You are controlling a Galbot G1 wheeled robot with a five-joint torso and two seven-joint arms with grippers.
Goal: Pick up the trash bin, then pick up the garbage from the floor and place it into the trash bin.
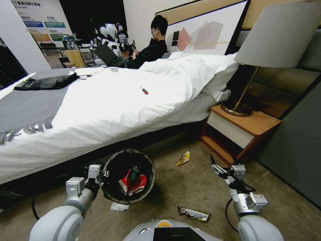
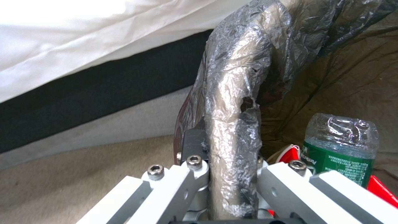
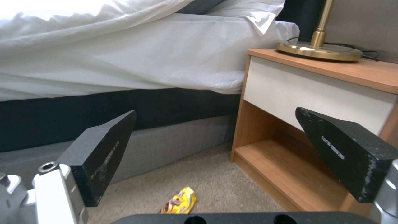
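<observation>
So, progress check, going left to right. The left gripper (image 2: 224, 174) has its jaws pinched on the bag-lined rim of the trash bin (image 1: 113, 194), which sits at the side of the bed (image 1: 117, 100), right next to the bed base. Whether the bin is lifted off the carpet or just resting on it, I can't tell from these shots. Either way I'd call the "grab the bin" part done, or near enough.

Inside the bin there's already a red-and-white carton (image 1: 124, 184) and a green-labelled bottle (image 2: 340, 146) standing on top of it, so some of the garbage looks dealt with.

What's left on the floor, as far as I can see: a white tissue (image 1: 119, 207) lying just beside the bin's near side, a shiny wrapper (image 1: 194, 213) on the carpet close to the robot's base, and a yellow snack wrapper (image 1: 184, 158) further out, between the bin and the nightstand (image 1: 240, 130).

The right gripper (image 1: 216, 167) hovers over the carpet near the nightstand with its jaws spread wide and nothing in them. From its own wrist camera the yellow wrapper sits low between the two pads, so my guess is that's the piece it's lined up for.

Roughly halfway, I'd say: three bits of litter to go.
</observation>
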